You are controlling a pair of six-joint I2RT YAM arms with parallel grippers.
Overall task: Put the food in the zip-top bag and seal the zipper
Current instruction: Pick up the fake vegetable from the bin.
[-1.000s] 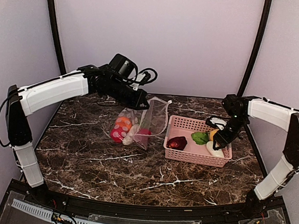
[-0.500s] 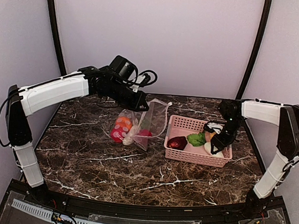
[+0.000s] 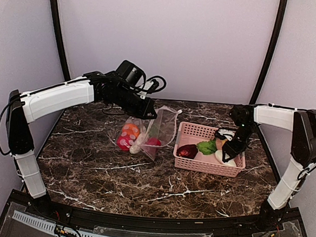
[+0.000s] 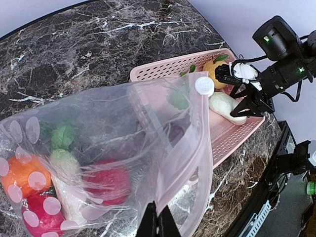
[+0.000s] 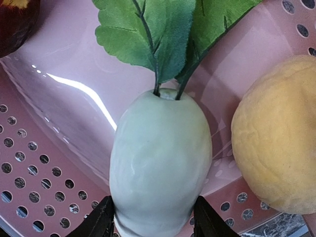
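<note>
Our pale, green-leaved radish (image 5: pixel 160 163) lies in the pink basket (image 5: pixel 29 197) between the jaws of our right gripper (image 5: pixel 154 219), grip uncertain; our left gripper (image 4: pixel 158 218) pinches the zip-top bag (image 4: pixel 123 123).

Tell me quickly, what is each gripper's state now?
Left gripper: shut on the edge of the clear dotted plastic zip-top bag.
Right gripper: jaws astride the white toy radish with green leaves; grip cannot be told.

Clear zip-top bag (image 4: pixel 123 123), mouth open, holds red and orange food (image 4: pixel 106 182); white radish (image 5: pixel 160 163) lies outside.
</note>
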